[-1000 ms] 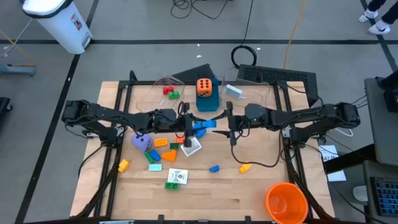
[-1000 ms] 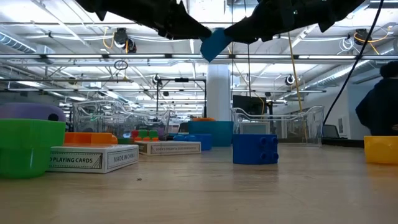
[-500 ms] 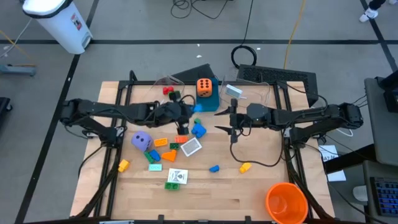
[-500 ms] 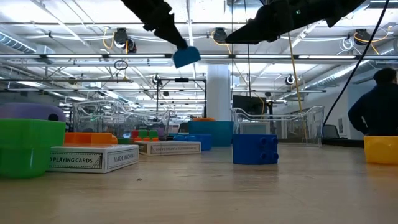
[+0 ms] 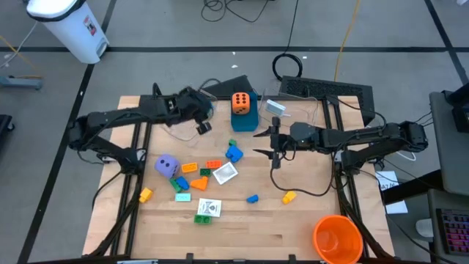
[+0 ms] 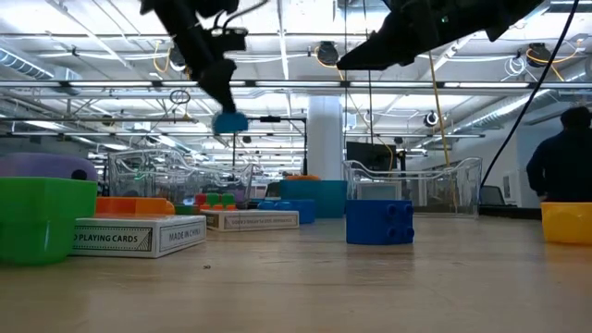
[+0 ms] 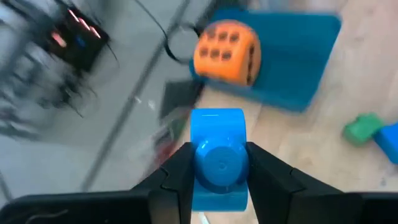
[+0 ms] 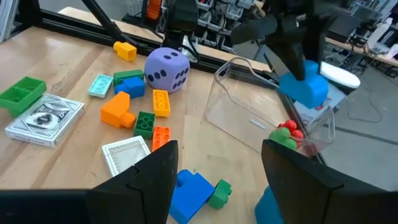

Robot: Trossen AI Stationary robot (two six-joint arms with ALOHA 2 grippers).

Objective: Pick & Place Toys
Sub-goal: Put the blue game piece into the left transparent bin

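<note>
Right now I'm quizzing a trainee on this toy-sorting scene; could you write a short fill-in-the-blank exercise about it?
1. The left gripper is shut on a ____ brick.
2. The orange die sits on a ____ box.
3. The right gripper holds ____.
4. The purple die rests on the ____.

Missing words: blue; blue; nothing; table

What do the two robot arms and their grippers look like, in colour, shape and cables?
Both arms are dark, almost black, built of slim jointed segments. The left gripper has two flat, black, wedge-shaped fingers. The right gripper has the same dark, broad fingers. A thin black cable loops on the table under the right arm.
</note>
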